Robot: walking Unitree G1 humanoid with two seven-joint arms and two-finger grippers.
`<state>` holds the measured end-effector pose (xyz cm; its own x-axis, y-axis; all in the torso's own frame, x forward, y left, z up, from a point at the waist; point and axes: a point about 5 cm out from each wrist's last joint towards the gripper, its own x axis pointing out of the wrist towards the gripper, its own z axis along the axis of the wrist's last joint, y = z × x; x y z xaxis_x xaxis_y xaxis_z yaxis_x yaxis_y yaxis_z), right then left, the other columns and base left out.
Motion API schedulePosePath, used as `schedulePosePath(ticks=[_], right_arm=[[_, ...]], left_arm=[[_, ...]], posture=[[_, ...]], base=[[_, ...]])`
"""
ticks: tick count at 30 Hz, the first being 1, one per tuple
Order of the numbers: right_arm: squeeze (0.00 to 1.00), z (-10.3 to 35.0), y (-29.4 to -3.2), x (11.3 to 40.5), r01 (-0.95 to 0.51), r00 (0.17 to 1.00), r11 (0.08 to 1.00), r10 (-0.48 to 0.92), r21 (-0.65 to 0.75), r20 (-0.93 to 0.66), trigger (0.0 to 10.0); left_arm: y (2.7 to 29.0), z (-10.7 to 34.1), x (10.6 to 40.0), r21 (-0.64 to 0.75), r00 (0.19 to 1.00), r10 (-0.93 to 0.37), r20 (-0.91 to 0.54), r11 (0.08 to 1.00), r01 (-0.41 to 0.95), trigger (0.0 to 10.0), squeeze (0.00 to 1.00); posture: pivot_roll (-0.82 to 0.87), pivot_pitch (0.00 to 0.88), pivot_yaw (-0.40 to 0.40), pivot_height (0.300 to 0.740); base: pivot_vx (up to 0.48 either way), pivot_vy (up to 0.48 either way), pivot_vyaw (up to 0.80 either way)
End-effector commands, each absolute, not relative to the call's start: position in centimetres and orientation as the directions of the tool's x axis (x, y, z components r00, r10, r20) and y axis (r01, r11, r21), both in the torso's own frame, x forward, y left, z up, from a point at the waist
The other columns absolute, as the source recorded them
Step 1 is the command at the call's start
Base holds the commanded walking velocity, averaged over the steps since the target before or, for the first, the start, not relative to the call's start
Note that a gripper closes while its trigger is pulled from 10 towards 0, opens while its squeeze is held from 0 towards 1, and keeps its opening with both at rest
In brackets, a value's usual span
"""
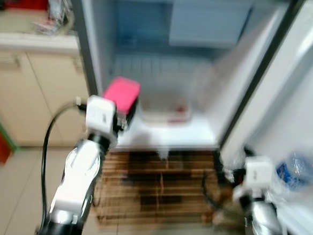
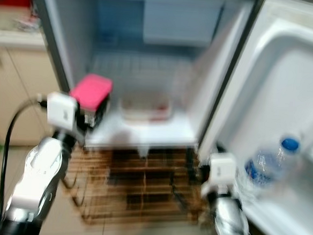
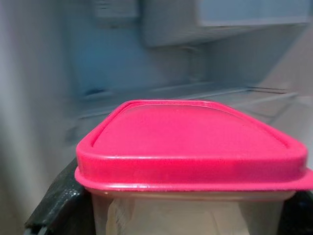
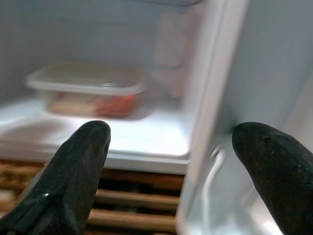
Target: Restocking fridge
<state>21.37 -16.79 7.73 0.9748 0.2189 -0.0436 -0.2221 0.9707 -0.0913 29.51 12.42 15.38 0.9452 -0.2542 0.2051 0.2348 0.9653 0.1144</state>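
In the blurred eye views the left gripper (image 1: 126,111) grasps a pink-lidded container (image 1: 121,94) at the open fridge's white shelf (image 1: 171,133), near a hazy clear tub (image 2: 145,107); the left wrist view cuts off that container's base; the right gripper (image 4: 171,171) shows its fingers spread.

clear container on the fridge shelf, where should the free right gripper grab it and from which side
Probably by its short side walls just under the lid rim, coming straight in from the open front. The clear container sits flat and low on the white shelf, so the open right gripper could straddle it; the shelf above likely rules out a top approach.
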Motion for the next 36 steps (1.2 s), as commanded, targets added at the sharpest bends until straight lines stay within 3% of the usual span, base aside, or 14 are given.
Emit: schedulePosePath(ticks=[1, 8, 20, 30, 36], right_arm=[[0.0, 7.9, -16.7, 21.1, -0.263, 0.964, 0.961, 0.259, -0.082, -0.057, 10.0], [0.0, 8.2, -16.3, 19.7, -0.355, 0.934, 0.93, 0.349, -0.094, -0.076, 10.0], [0.0, 9.0, -16.5, 18.9, -0.377, 0.925, 0.922, 0.37, -0.09, -0.081, 10.0], [0.0, 10.9, -14.7, 19.3, -0.541, 0.836, 0.839, 0.543, 0.05, -0.074, 10.0], [0.0, 11.8, -13.8, 18.1, -0.645, 0.737, 0.744, 0.666, 0.175, -0.115, 10.0]], left_arm=[[11.6, 15.6, 30.5, 0.095, 0.945, -0.27, 0.184, 0.962, 0.257, 10.0, 0.0], [9.6, 17.8, 34.1, 0.109, 0.928, -0.311, 0.208, 0.95, 0.294, 10.0, 0.0], [9.7, 17.3, 34.7, 0.03, 0.942, -0.272, 0.196, 0.962, 0.272, 10.0, 0.0], [10.1, 15.2, 35.7, -0.015, 0.976, -0.177, 0.124, 0.983, 0.181, 10.0, 0.0], [10.1, 15.0, 36.9, -0.002, 0.986, -0.128, 0.11, 0.992, 0.129, 10.0, 0.0]], posture=[[-0.12, 0.0, 0.001, 0.74], [-0.16, 0.01, 0.008, 0.74], [-0.18, 0.03, 0.005, 0.74], [-0.18, 0.011, 0.001, 0.74], [-0.21, 0.025, -0.006, 0.74]], base=[[0.0, 0.0, 0.0], [0.0, 0.0, 0.0], [0.0, 0.0, 0.0], [0.0, 0.0, 0.0], [0.0, 0.0, 0.0]])
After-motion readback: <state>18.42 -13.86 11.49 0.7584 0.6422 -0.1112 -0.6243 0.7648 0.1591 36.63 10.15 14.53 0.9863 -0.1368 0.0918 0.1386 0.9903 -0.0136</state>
